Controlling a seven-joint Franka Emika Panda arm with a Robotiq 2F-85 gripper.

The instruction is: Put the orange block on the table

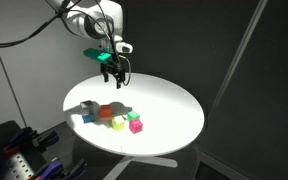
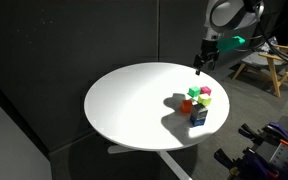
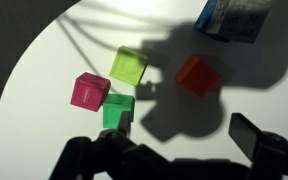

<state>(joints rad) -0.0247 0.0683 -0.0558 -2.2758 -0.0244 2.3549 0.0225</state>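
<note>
The orange block [image 3: 196, 75] lies on the white round table [image 3: 44, 60], near the other blocks. It also shows in both exterior views [image 1: 107, 112] [image 2: 187, 104]. My gripper [image 3: 184, 140] is open and empty. It hangs well above the table [image 1: 164, 100], over the far edge behind the block cluster, in both exterior views [image 1: 112, 68] [image 2: 199, 65]. Its shadow falls across the blocks.
A yellow-green block [image 3: 129, 67], a pink block [image 3: 89, 91] and a green block [image 3: 117, 108] sit close together. A dark blue block [image 3: 234, 15] lies beside the orange one. Black curtains surround the table [image 2: 124, 100]. A wooden armchair [image 2: 259, 65] stands behind.
</note>
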